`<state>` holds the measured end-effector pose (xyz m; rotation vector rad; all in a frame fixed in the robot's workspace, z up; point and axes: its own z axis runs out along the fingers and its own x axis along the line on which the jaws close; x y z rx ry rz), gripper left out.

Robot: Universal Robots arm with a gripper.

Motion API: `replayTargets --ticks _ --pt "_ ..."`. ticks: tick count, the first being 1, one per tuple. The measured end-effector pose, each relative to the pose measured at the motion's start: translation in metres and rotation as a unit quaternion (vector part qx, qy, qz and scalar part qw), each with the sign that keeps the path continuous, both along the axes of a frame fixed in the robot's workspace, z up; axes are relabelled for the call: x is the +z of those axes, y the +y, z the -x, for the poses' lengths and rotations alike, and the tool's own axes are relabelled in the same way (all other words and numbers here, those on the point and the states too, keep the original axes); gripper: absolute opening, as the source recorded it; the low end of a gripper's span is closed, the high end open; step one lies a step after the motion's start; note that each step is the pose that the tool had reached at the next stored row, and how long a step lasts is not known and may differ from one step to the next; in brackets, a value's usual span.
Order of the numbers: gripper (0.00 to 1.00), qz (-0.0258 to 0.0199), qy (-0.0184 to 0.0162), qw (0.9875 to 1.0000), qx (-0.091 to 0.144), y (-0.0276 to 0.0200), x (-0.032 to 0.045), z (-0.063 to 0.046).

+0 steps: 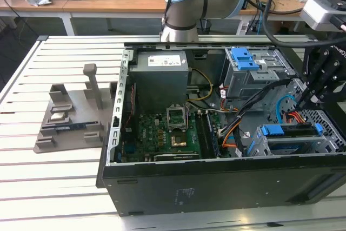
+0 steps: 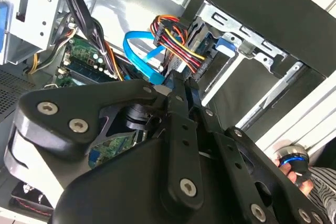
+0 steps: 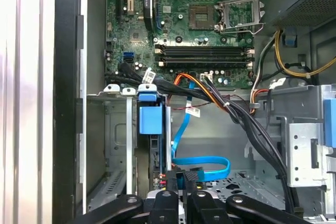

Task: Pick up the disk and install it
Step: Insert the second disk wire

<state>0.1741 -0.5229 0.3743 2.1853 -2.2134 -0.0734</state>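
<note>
Gripper (image 1: 304,100) is hanging inside the open computer case (image 1: 162,187), fingers narrow, tips nearly together, nothing clearly between them. The disk (image 1: 292,136) is sitting in the drive cage (image 1: 258,145) just below the gripper, blue rails showing at its ends. In the first wrist view the fingertips (image 3: 173,178) are hovering right by a blue flat cable (image 3: 202,161) and bundled power wires (image 3: 210,95). Motherboard (image 1: 162,133) is lying well off from the gripper.

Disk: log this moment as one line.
disk: in drive bay | gripper: just above disk, by cables | computer case: open
</note>
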Motion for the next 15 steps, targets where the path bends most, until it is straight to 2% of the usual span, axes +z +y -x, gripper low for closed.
replayTargets --ticks 3,8,11,12,14,15 --pt "0.16 -0.0001 0.0000 1.0000 0.000 -0.0083 -0.0051 0.001" --pt "0.16 -0.0001 0.0001 1.0000 0.002 -0.0090 -0.0145 0.003" --pt "0.16 0.0000 0.0001 1.0000 0.003 -0.0134 -0.0173 0.004" --pt "0.16 -0.0005 0.0001 1.0000 0.004 -0.0145 -0.0187 0.004" --pt "0.16 -0.0049 0.0001 1.0000 0.007 -0.0146 -0.0204 0.004" --pt "0.16 -0.0055 0.0001 0.9999 0.010 -0.0146 -0.0209 0.004"
